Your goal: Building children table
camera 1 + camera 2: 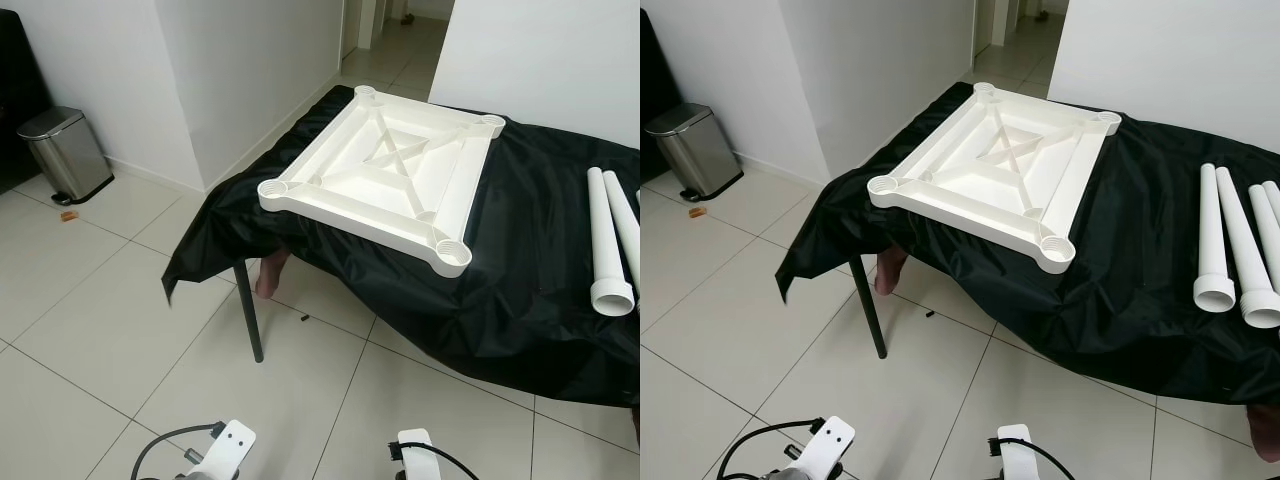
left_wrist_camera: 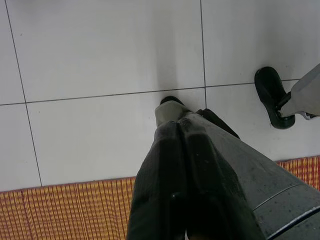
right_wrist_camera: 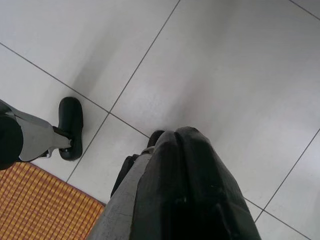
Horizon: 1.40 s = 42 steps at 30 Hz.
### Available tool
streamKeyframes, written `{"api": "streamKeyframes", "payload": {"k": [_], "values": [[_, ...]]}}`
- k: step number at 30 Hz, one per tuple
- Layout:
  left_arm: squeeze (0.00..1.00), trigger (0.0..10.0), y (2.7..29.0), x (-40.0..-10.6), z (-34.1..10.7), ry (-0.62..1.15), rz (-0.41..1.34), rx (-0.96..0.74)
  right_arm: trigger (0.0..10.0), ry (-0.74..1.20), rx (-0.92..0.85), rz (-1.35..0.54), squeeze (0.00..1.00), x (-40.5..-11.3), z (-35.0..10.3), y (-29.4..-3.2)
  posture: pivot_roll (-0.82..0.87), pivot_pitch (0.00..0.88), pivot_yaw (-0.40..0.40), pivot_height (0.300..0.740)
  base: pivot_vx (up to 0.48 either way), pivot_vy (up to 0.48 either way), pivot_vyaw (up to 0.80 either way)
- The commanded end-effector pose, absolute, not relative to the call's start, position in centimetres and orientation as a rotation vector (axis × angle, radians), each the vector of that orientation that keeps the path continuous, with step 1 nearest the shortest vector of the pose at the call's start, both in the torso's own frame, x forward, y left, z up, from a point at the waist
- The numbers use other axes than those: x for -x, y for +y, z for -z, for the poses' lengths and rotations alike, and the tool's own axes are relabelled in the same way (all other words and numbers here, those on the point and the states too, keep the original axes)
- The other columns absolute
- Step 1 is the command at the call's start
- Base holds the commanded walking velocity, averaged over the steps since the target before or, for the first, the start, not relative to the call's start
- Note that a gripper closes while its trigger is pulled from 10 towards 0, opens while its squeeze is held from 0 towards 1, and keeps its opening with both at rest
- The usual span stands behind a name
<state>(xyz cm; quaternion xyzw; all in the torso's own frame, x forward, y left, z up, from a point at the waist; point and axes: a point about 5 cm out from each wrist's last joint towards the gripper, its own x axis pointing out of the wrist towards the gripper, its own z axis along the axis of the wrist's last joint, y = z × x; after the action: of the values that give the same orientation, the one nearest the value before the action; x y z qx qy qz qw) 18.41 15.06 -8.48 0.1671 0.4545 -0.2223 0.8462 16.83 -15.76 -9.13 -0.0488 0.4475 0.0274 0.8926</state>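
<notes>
A white plastic table top lies upside down on a table under a black cloth, its four round leg sockets facing up. Several white tubular legs lie side by side on the cloth to the right of it. Both arms hang low at my sides, far below the table. My left gripper points down at the tiled floor with its fingers pressed together and nothing in them. My right gripper hangs the same way, shut and empty.
A steel pedal bin stands by the wall at the left. A black table leg and a person's bare foot show under the cloth. A white wall corner stands behind the table. An orange striped rug lies by my feet.
</notes>
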Motion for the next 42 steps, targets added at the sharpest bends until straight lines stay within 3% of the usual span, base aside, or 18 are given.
{"api": "streamKeyframes", "payload": {"k": [1,28,29,42], "values": [[0.0,10.0,15.3,-17.7,8.9,0.992,0.444,-0.367,10.0,0.938,0.099,-0.053,0.0,-16.5,9.3,-15.7,0.0,0.0,0.019,0.74,0.0,0.0,0.0],[0.0,10.0,14.6,-18.1,8.7,0.974,0.461,-0.368,10.0,0.977,0.099,-0.046,0.0,-15.7,9.6,-16.1,0.0,0.0,0.019,0.74,0.0,0.0,0.0],[1.0,10.0,14.6,-18.1,8.7,0.972,0.46,-0.355,10.0,0.978,0.089,-0.034,1.0,-15.6,9.7,-16.2,0.0,0.0,0.02,0.74,0.0,0.0,0.0],[1.0,10.0,14.6,-19.8,7.7,0.887,0.461,-0.326,10.0,0.908,0.037,0.019,1.0,-16.7,9.0,-17.9,0.0,0.0,0.034,0.74,0.0,0.0,0.0]]}}
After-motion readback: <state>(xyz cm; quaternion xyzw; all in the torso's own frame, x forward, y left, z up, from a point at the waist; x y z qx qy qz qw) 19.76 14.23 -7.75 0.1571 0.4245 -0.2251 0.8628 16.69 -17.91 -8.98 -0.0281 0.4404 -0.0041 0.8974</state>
